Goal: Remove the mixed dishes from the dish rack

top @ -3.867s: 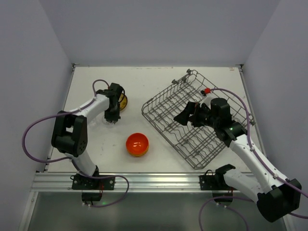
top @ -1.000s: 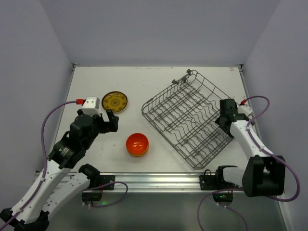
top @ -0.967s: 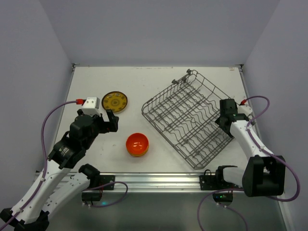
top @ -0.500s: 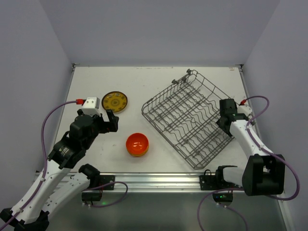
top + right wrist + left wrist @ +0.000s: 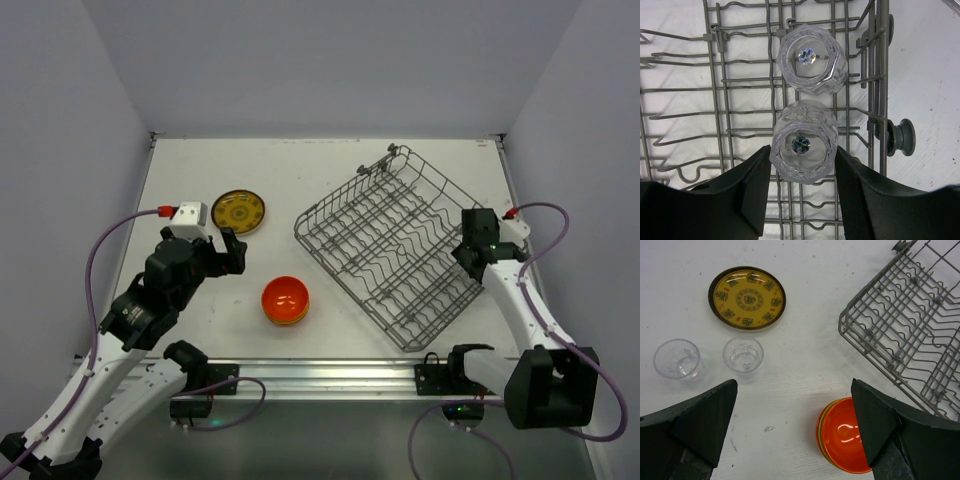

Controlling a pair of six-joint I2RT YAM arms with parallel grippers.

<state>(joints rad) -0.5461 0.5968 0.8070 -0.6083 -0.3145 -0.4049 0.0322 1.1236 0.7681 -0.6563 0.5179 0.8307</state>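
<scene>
The grey wire dish rack (image 5: 380, 235) lies askew right of centre. Inside it, in the right wrist view, two clear glasses stand by the side rail (image 5: 883, 75). My right gripper (image 5: 802, 150) is shut on the nearer glass (image 5: 802, 142), a finger pressed against each side. The other glass (image 5: 812, 59) stands just beyond it. This gripper (image 5: 468, 252) is at the rack's right edge. My left gripper (image 5: 793, 385) hangs wide open above the table, holding nothing. Below it are stacked orange bowls (image 5: 845, 437), a yellow patterned plate (image 5: 746, 297) and two clear glasses (image 5: 677, 359) (image 5: 743, 354).
The bowl stack (image 5: 285, 299) stands on the table left of the rack, and the plate (image 5: 239, 212) lies further back left. The left arm (image 5: 170, 275) reaches over the table's left side. Walls enclose the table at the back and both sides.
The right gripper's fingers have closed in onto the nearer glass, and its wrist has moved down and well across toward the rack's right edge. The left arm has risen, and its gripper has opened.
</scene>
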